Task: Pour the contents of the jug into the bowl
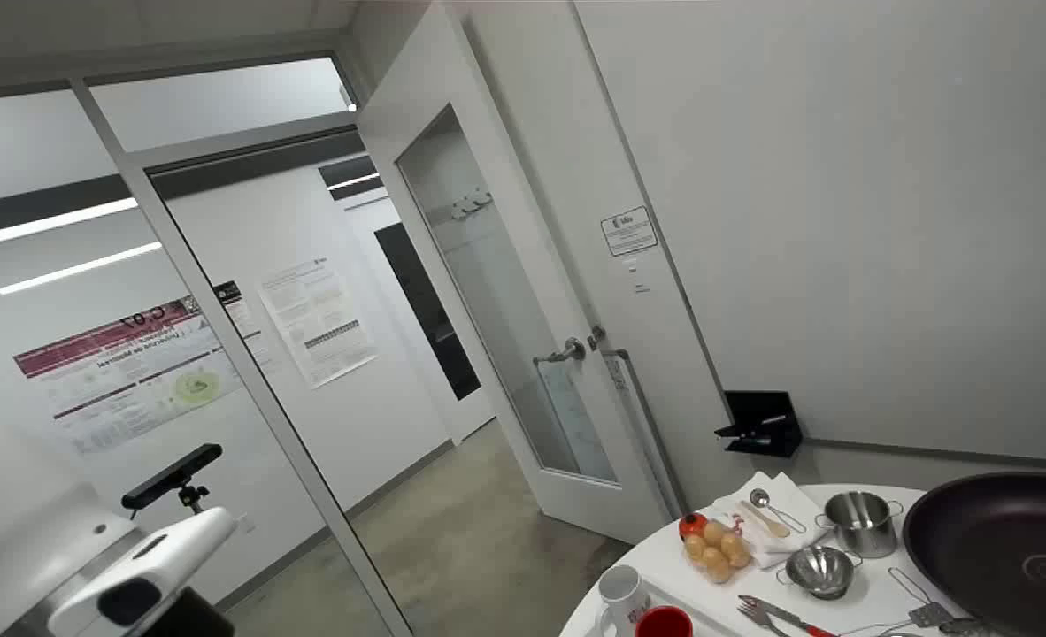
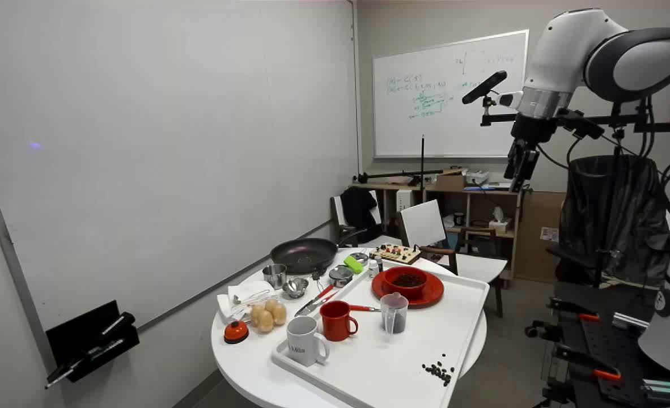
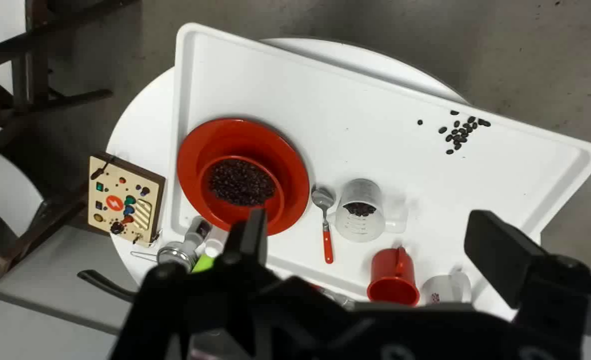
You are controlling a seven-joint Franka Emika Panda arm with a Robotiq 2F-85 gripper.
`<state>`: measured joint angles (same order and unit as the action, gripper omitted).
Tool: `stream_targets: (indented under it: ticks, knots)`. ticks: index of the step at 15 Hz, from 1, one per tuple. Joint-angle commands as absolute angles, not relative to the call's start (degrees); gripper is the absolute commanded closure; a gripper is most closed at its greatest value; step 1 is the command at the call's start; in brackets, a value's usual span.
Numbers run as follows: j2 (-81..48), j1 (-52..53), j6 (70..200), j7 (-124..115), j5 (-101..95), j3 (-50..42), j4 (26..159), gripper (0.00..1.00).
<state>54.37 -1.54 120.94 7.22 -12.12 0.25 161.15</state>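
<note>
The end effector [image 3: 368,235] has its fingers [image 3: 498,260] spread wide with nothing between them, and hangs at the right, high above the level of the tabletop [image 2: 250,357]. The coming move turns on this: as an exterior view shows, the jug [image 2: 394,313] lies below it and to the left, well apart, standing upright with its handle [image 3: 397,223] toward the near side, away from the bowl [image 2: 405,292]. In the wrist view the jug shows in the gap between the fingers, whose spread runs along roughly the same line as that handle. I judge that the end effector would want a turn for a grip on the handle; as it stands, closing would span handle and body together.

At the near right of the tray [image 2: 363,368] lie some loose beans [image 2: 439,373]. At the near left stands a pale mug [image 2: 302,341], with a red mug [image 2: 336,321] just beyond; what either holds I cannot tell. The jug comes next, to the right of these, with a small amount of dark beans [image 3: 359,209] at its bottom, so the pour looks not yet finished. A spoon [image 3: 327,239] lies between it and a red plate [image 2: 436,292]. Farther off, on that plate, the bowl already holds a broad bed of similar beans [image 3: 241,181]. At the far left is a wide dark pan [image 2: 304,256].
</note>
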Motion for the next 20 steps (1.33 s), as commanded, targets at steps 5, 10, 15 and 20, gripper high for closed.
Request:
stream_targets:
  ticks: [5,10,15,20]
  knots:
    - [53.71,-1.19,120.39,6.98,-12.39,-0.03,162.69,0.00]
    - [49.16,-3.23,118.14,-0.93,-11.52,3.73,159.90,0.00]
    - [35.09,-2.84,118.03,-17.86,-6.11,9.98,152.28,0.00]
    - [20.55,-3.67,125.74,-36.68,-5.92,18.24,145.44,0.00]
